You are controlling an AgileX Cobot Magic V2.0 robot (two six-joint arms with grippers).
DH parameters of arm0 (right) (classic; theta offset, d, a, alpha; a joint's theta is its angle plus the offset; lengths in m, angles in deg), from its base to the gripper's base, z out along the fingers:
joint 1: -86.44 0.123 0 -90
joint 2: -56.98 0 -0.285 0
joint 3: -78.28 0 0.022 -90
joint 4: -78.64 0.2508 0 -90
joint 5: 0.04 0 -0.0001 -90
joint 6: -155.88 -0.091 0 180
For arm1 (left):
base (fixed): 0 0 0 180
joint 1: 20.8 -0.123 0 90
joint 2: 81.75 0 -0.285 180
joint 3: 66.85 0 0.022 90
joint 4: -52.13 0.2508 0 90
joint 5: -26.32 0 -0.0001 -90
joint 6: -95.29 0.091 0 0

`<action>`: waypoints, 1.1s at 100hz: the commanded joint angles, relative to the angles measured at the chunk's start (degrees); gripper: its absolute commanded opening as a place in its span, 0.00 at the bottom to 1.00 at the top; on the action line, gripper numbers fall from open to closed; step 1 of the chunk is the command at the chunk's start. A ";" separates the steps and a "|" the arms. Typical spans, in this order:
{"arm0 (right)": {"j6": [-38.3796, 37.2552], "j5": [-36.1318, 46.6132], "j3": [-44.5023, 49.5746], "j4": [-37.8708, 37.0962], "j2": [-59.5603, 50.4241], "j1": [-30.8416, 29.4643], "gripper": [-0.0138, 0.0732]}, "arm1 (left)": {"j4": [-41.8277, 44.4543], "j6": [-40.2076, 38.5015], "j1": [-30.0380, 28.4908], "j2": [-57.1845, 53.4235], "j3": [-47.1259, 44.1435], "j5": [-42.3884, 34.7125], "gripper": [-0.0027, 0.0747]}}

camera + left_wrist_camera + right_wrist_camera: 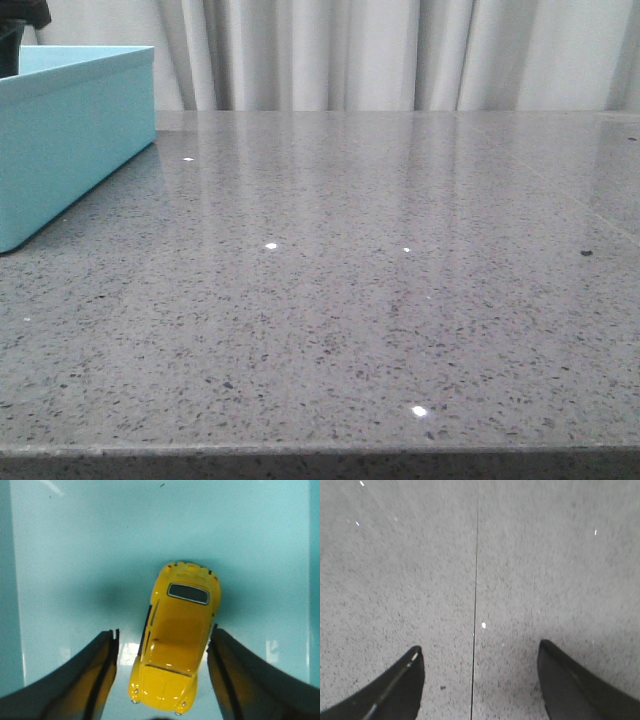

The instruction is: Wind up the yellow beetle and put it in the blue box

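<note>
Jaws on both my arms stand wide apart, holding nothing. Between the left gripper point(162, 675) fingers, the small glossy yellow beetle toy car point(175, 640) rests inside the large turquoise-blue rectangular box point(75, 140). I judge it light, hard and slippery; I'd grip its flanks.

even, soft light overall. the speckled worktop point(380, 300) carries small bright glints and pale curtain reflections. the blue box point(75, 545) floor looks slightly hazy, with a soft dark shadow around the glossy yellow beetle point(175, 635). right wrist view is grainy and a little blurred.
</note>
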 commanded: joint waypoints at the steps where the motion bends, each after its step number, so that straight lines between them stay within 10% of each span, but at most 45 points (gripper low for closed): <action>1: 2.36 5.88 -0.55 0.13 -3.68 0.07 0.72 | -1.97 1.58 -0.05 -5.99 1.59 -2.81 0.54; 21: 4.08 9.30 4.61 -0.87 -10.36 0.07 0.69 | -5.41 2.56 0.06 -13.35 1.59 -4.44 0.53; 51: 4.11 12.50 14.26 -0.87 -19.08 0.07 0.33 | -8.18 7.42 0.06 -27.08 -1.08 -6.80 0.27; 77: 4.11 13.64 21.06 -0.87 -27.42 0.07 0.13 | -13.74 10.50 0.06 -42.41 -17.29 -12.95 0.01; 110: 4.11 18.11 27.98 -0.87 -37.48 0.07 0.08 | -14.38 11.48 0.06 -61.62 -41.30 -21.71 0.01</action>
